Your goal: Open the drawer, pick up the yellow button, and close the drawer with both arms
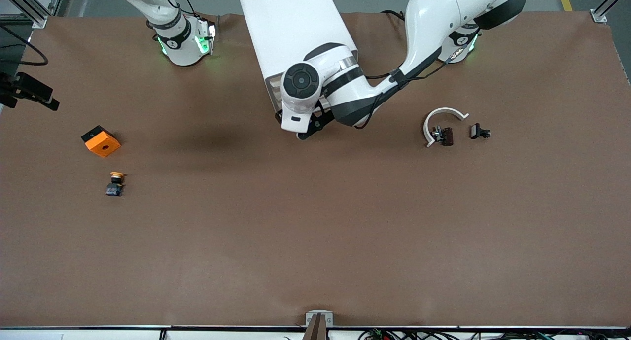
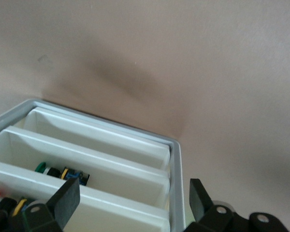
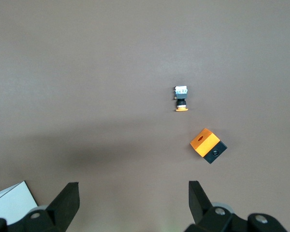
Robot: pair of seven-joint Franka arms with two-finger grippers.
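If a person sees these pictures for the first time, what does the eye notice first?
First, the left arm, bent low with the left gripper open at the front of the white drawer cabinet. Next, toward the right arm's end, the orange block and the tiny button, nearer the camera. The right gripper hangs open above them.

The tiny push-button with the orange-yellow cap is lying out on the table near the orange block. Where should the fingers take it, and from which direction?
Come straight down on the tiny push-button. It lies on its side, orange-yellow cap toward the orange square block, so close across the blue-grey block at the end away from the cap, probably its widest, flattest part. Nothing crowds it; the block sits apart.
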